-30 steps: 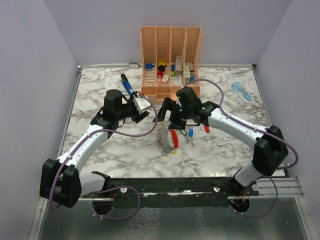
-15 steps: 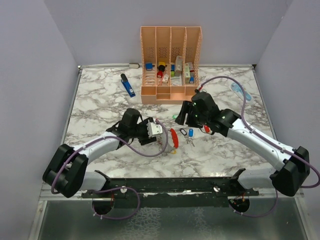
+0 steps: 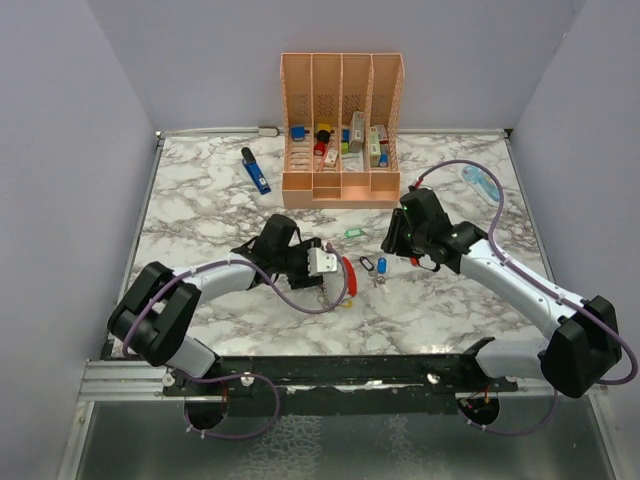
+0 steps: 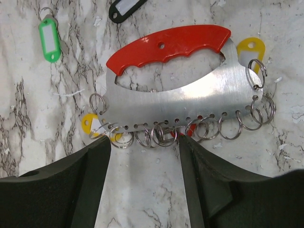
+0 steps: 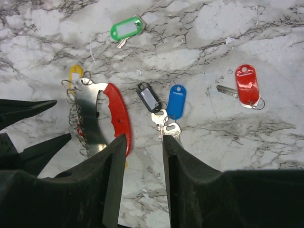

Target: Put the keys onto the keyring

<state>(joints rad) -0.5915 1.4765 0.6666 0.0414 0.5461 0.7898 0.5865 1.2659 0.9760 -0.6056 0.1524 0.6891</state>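
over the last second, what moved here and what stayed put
The left arm swung rightward and down beside the keyring. The right arm drew off it to the right, its jaws narrowing. Nothing was gripped or released. The keyring, keys and organizer stayed put.

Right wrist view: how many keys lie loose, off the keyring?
4: green key top centre, black key and blue key side by side mid-frame, red key far right. Yellow tags sit at the keyring. Fingers may hide more.

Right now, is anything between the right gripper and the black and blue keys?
Nothing visible. The right gripper hangs near the black key and blue key, bare marble between; the keyring lies beside.
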